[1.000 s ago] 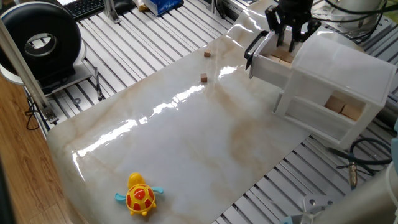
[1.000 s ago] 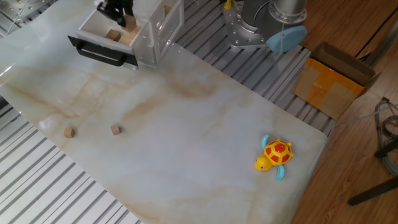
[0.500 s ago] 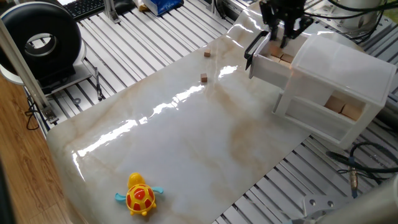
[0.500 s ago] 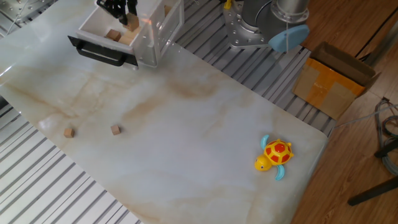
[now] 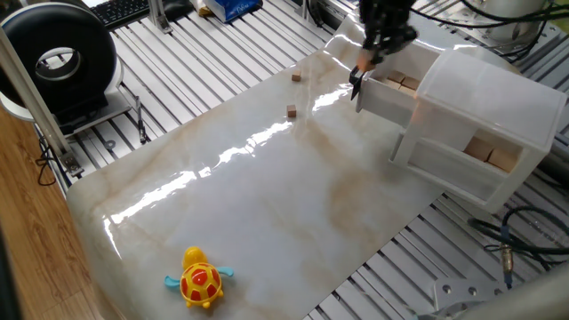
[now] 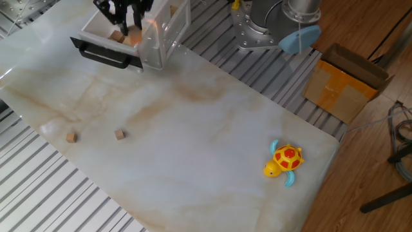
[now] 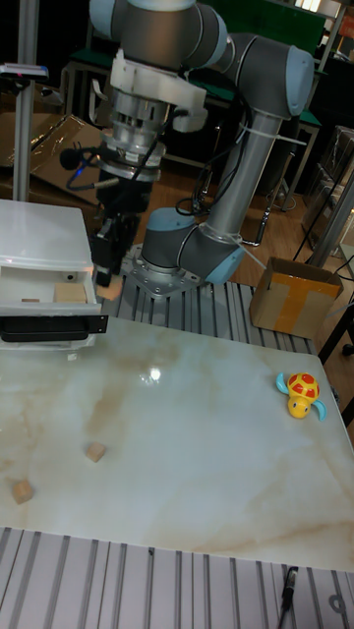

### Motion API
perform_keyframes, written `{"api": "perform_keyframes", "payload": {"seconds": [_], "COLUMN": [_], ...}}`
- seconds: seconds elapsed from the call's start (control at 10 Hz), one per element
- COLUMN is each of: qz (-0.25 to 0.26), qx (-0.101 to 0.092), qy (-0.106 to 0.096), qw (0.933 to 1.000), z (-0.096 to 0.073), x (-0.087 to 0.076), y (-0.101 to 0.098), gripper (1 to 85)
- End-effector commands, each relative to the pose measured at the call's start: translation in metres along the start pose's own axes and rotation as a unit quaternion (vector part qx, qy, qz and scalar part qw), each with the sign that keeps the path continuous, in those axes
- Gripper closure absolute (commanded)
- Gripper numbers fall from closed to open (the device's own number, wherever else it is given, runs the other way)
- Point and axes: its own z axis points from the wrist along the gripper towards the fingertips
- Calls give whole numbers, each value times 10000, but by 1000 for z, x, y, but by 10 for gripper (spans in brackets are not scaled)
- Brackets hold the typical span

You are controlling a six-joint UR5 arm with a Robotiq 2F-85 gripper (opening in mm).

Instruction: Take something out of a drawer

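The top drawer (image 5: 384, 100) of the white unit stands pulled out, its dark handle facing the table. My gripper (image 7: 107, 277) hangs just above the drawer's side edge, its fingers shut on a pale tan wooden block (image 7: 112, 287). In the other fixed view the gripper (image 6: 128, 27) hovers over the drawer (image 6: 96, 27), and the block (image 6: 133, 38) shows just under the fingertips. In one fixed view the gripper (image 5: 368, 59) is over the drawer's front corner and the held block is hidden. More tan blocks (image 5: 402, 83) lie inside the drawer.
Two tiny brown cubes (image 5: 292, 110) (image 5: 296, 76) lie on the marble table left of the drawer unit. A yellow toy turtle (image 5: 200, 280) sits near the far end of the table. The lower drawer holds blocks (image 5: 489, 153). A cardboard box (image 6: 344, 80) stands beside the table.
The gripper has lifted out of the drawer's inside and shifted toward its front corner, its fingers now closed around the tan block.
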Motion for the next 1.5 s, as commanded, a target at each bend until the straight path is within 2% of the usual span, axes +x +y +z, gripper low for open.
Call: {"api": "perform_keyframes", "payload": {"seconds": [0.0,0.1,0.2,0.4,0.5,0.6,0.7,0.8,0.9,1.1,1.2,1.3,1.4], "qz": [871,1035,1108,1541,1694,1878,2002,2058,2070,1993,2011,1987,1976], "qx": [68,118,238,196,242,317,302,307,338,274,99,57,62], "qy": [-444,-272,45,377,472,426,317,276,266,460,381,344,296], "qw": [9952,9942,9935,9871,9841,9808,9788,9777,9774,9785,9788,9794,9798], "z": [27,29,30,29,33,48,60,66,70,70,70,70,81], "x": [-47,-43,-26,-8,-10,-30,-50,-61,-65,-54,-60,-62,-64], "y": [-18,-23,-27,-22,-22,-26,-30,-34,-38,-34,-26,-24,-29], "gripper": [843,843,843,843,843,843,843,843,843,843,843,843,843]}}
